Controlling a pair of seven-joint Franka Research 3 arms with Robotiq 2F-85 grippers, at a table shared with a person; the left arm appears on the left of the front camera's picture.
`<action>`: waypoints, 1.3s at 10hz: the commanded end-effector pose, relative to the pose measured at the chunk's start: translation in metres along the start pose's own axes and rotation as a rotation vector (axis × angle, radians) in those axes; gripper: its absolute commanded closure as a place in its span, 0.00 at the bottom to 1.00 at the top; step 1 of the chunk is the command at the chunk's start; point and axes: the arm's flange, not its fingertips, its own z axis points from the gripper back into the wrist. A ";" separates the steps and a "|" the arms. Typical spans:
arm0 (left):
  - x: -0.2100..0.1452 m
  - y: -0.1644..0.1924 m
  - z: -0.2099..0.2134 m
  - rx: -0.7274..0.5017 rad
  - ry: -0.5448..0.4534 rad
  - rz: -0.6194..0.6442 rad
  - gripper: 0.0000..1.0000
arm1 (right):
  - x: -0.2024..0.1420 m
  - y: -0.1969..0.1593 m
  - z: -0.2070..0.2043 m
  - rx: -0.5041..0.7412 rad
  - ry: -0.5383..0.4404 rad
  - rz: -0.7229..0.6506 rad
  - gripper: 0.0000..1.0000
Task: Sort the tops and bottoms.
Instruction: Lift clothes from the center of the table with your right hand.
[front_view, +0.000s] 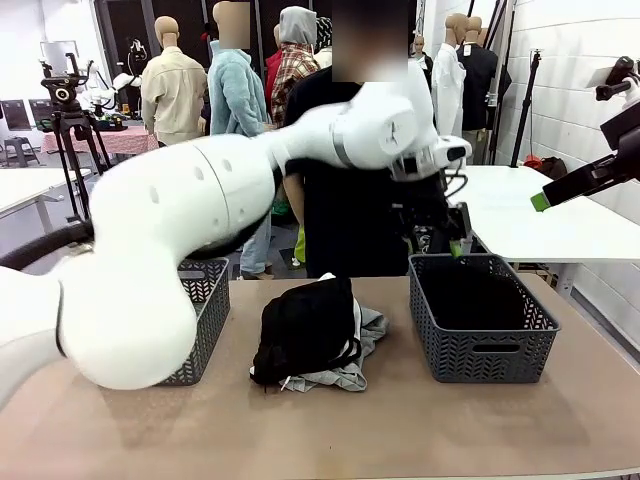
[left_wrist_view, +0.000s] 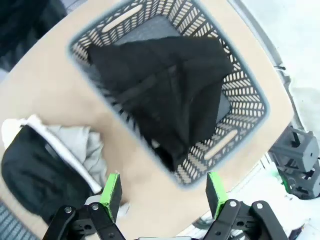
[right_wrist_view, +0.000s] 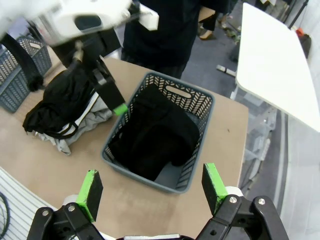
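A pile of clothes (front_view: 310, 335) lies mid-table: a black garment on top of grey and white ones. It also shows in the wrist views, pile (left_wrist_view: 45, 165) and pile (right_wrist_view: 65, 107). A black garment (left_wrist_view: 170, 95) lies loose in the dark grey right basket (front_view: 480, 345). My left gripper (front_view: 452, 238) hangs open and empty above that basket's left side; seen from its own wrist, the left gripper (left_wrist_view: 163, 192) looks straight down into the basket (left_wrist_view: 240, 85). My right gripper (front_view: 543, 200) is raised high at the right, open and empty, clear of the basket (right_wrist_view: 145, 177) and the garment (right_wrist_view: 155, 135).
A second grey basket (front_view: 205, 300) stands at the table's left, partly behind my left arm. A person in black (front_view: 340, 200) stands at the far edge. A white table (right_wrist_view: 275, 60) sits off to the right. Bare tabletop lies in front of the pile.
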 end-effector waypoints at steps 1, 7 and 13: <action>-0.150 0.015 0.014 0.027 -0.070 -0.005 0.13 | 0.002 0.000 -0.003 0.009 -0.012 -0.001 0.00; -0.005 -0.025 0.066 -0.010 -0.102 -0.016 0.13 | 0.002 0.000 -0.003 0.009 -0.012 -0.001 0.00; -0.048 0.036 0.059 0.085 -0.072 0.096 0.13 | 0.002 0.000 -0.003 0.009 -0.012 -0.001 0.00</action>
